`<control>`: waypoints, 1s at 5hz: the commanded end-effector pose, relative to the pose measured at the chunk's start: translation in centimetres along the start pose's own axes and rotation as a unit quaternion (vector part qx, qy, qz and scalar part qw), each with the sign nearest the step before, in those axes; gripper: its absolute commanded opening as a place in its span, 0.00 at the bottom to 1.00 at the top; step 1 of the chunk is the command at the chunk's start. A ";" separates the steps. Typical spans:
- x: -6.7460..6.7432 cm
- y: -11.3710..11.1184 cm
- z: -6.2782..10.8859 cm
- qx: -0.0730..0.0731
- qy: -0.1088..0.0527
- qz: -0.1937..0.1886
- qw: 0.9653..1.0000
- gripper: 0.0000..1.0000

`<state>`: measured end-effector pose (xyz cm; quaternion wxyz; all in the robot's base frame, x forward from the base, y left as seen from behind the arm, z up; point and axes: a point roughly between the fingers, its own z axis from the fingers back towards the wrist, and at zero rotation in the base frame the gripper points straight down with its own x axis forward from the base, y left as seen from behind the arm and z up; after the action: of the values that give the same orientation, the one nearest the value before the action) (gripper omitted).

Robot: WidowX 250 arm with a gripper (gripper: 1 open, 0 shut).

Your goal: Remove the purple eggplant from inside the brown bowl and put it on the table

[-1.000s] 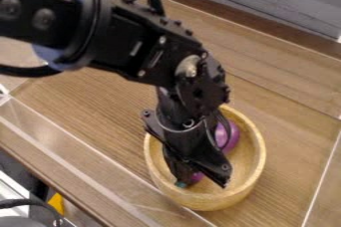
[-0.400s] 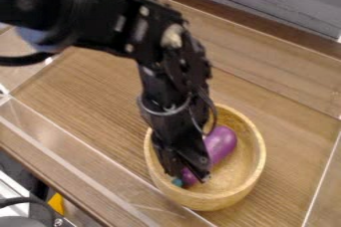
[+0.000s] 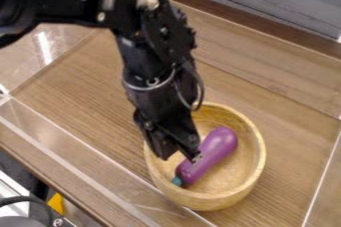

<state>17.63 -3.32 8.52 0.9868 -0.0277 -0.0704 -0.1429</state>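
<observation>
Since the earlier frame, the gripper [image 3: 184,149] is standing higher over the bowl [image 3: 248,167] and has shifted a little toward its left rim, and the eggplant [image 3: 210,156] is now showing almost fully, while before it was mostly hidden behind the black fingers. Right now the eggplant is lying inside the bowl, slanting, just to the right of the gripper and slightly below it, with its green cap pointing down toward the bowl floor. It is touching or nearly touching the right finger, but it is not sitting between the fingers. The fingers are looking slightly apart, yet the dark arm is covering them, so I cannot tell for sure if the gripper is spread or pressed together; it is pinching nothing that I can see.

In my judgement the eggplant is not being lifted, so the task is not advancing. The risk is that the arm is going up to the desk [image 3: 80,92] with nothing in it. The glossy, round body is probably slipping easily from a shallow or off-centre pinch.
</observation>
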 end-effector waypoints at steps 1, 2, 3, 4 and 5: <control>1.6 -0.1 0.9 0.008 -0.017 0.007 1.000 1.00; 2.4 0.7 0.0 0.010 -0.015 0.018 1.000 1.00; 3.2 1.4 -0.8 0.009 -0.015 0.028 0.999 1.00; 2.7 0.4 -2.5 0.004 -0.014 0.015 1.000 1.00; 2.3 -0.7 -4.6 0.002 -0.015 0.000 1.000 1.00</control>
<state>19.81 -4.88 3.93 0.9864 -0.0275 -0.0734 -0.1446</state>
